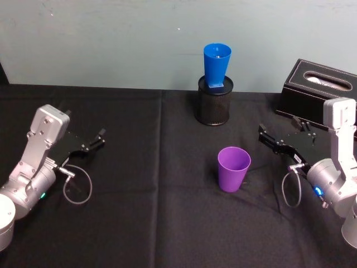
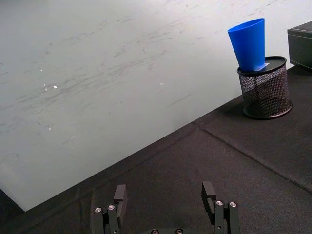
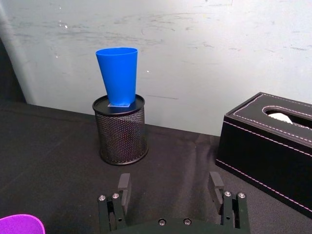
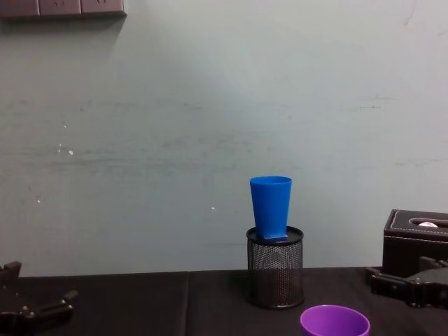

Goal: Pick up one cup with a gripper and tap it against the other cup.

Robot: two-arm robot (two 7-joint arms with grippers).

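The purple cup (image 1: 234, 168) stands upright, mouth up, on the black table, right of centre; its rim also shows in the chest view (image 4: 334, 322) and the right wrist view (image 3: 19, 223). Farther back, the blue cup (image 1: 216, 66) (image 3: 117, 74) (image 2: 250, 43) (image 4: 270, 206) stands upright on top of a black mesh pen holder (image 1: 213, 101). My right gripper (image 1: 276, 134) (image 3: 169, 183) is open and empty, to the right of the purple cup and apart from it. At the left of the table my left gripper (image 1: 99, 139) (image 2: 165, 192) rests open and empty.
A black tissue box (image 1: 318, 89) (image 3: 268, 146) sits at the back right, just behind the right gripper. The black cloth (image 1: 162, 212) covers the table up to a pale wall (image 1: 111, 39) right behind the pen holder.
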